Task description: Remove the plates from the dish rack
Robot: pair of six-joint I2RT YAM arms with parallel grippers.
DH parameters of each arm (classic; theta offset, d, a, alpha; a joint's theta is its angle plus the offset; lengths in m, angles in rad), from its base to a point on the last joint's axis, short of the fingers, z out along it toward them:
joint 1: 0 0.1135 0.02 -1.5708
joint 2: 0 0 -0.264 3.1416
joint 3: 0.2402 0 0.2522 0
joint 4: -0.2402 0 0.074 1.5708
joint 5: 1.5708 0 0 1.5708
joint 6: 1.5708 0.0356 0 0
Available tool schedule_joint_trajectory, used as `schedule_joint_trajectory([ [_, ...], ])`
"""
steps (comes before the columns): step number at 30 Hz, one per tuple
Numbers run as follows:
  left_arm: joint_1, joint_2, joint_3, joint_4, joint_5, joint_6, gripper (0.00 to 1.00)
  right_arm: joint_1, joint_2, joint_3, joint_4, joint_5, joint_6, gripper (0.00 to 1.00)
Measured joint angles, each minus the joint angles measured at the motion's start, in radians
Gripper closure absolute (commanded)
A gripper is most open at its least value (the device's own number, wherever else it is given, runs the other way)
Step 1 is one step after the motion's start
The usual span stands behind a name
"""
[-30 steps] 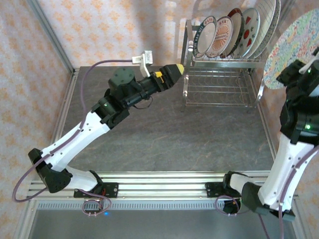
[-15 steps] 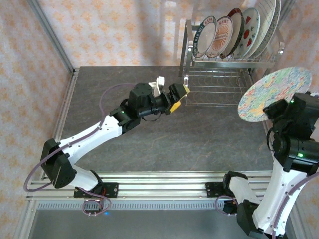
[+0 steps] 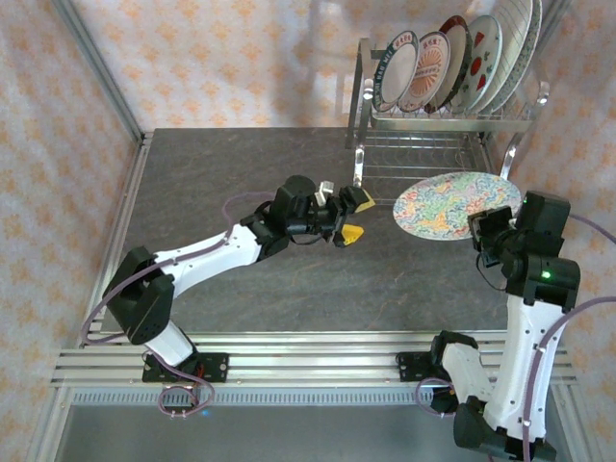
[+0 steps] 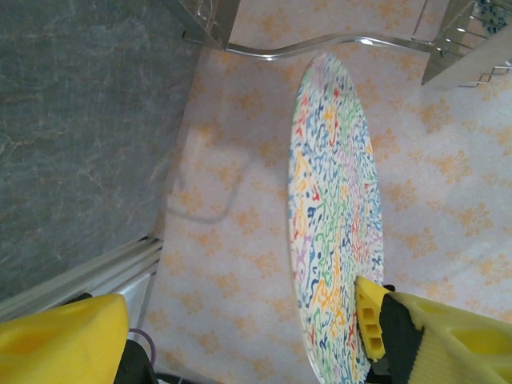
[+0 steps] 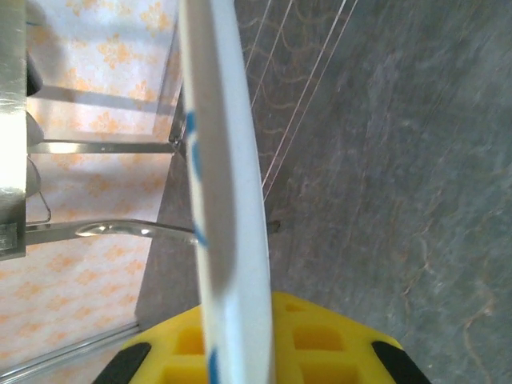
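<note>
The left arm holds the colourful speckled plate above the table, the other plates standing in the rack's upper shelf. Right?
No: the right gripper holds the speckled plate, jaws shut on its rim; the left gripper is open and empty. The top external view shows it. The other plates do stand in the dish rack's upper shelf.

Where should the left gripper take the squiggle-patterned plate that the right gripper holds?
Likely the rim of the plate nearest the left gripper, approached from the left, jaws straddling the edge: it lies roughly flat, and the right gripper clamps the opposite rim.
</note>
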Motion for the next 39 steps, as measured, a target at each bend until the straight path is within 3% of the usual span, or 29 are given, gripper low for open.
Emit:
schedule_joint_trajectory([
  [9,0.000,0.091,0.041,0.066,0.023,-0.096,0.38,-0.001,-0.005,-0.100,0.117,-0.135,0.100,1.00],
  [17,0.001,0.109,0.064,0.075,0.016,-0.127,0.41,-0.005,-0.004,-0.127,0.158,-0.150,0.109,1.00],
  [29,0.000,0.041,0.063,-0.051,-0.029,-0.091,0.27,-0.005,0.007,-0.119,0.150,-0.181,0.085,1.00],
  [36,0.000,-0.014,0.063,-0.053,-0.044,-0.082,0.25,-0.003,0.021,-0.114,0.111,-0.201,0.057,1.00],
  [39,0.000,-0.005,0.071,-0.055,-0.039,-0.074,0.31,-0.003,0.021,-0.114,0.112,-0.219,0.061,1.00],
])
